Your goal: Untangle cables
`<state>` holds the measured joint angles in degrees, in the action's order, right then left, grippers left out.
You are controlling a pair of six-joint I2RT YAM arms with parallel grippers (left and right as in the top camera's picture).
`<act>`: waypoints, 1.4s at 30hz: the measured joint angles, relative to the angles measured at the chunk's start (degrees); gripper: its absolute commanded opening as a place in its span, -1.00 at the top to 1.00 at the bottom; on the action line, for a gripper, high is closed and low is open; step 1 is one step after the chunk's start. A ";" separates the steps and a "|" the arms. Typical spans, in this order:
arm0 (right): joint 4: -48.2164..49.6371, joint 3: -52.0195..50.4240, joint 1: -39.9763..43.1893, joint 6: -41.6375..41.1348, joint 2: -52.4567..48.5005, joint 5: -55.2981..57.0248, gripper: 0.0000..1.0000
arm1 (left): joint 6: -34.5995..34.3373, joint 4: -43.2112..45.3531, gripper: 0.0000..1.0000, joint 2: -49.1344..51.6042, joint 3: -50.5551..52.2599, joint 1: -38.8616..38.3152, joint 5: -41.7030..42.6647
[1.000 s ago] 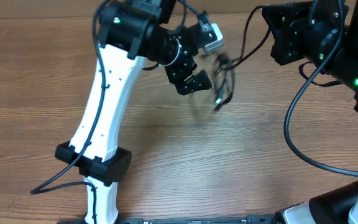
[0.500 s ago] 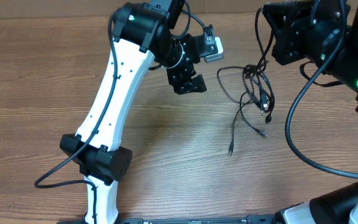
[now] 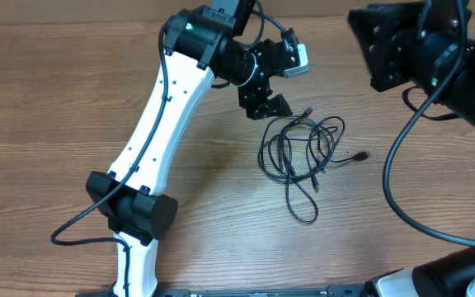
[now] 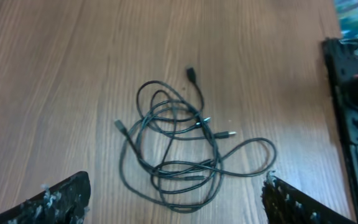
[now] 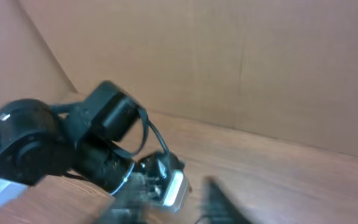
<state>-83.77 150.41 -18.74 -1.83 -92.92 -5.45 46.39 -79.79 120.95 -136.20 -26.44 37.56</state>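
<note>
Cables lie as loose tangled loops on bench, nothing gripping them; left gripper hangs just beside, jaws spread wide; right gripper held well apart, jaws blurred, cannot tell.

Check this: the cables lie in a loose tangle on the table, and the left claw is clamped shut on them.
One thing is wrong: the left claw is open, holding nothing, its fingers wide apart above the cables, as the left wrist view shows. The loose tangle on the table is right.
</note>
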 measured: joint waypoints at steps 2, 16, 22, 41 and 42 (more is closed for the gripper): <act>-0.66 -0.33 0.02 -0.74 -0.15 3.74 -0.28 | -4.76 0.17 -0.86 -0.02 -0.42 0.61 -2.80; 18.97 -17.18 1.01 -9.66 -14.60 10.91 -0.52 | -47.78 17.03 -1.00 -20.85 -18.03 12.07 -23.39; 26.40 -5.60 1.33 -4.61 -7.26 11.06 -0.56 | -50.31 22.12 -1.00 -27.12 -18.58 12.07 -33.68; 61.64 -96.72 19.76 -17.94 34.84 0.98 -0.60 | -48.78 38.10 -0.93 -44.57 54.29 23.87 -39.80; 60.89 -97.22 19.69 -20.11 34.07 1.01 -0.60 | -48.78 38.62 -0.93 -44.54 54.69 23.28 -38.23</act>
<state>-22.87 53.19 0.95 -21.93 -58.85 -4.45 -2.39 -41.17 76.40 -81.52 -3.16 -0.67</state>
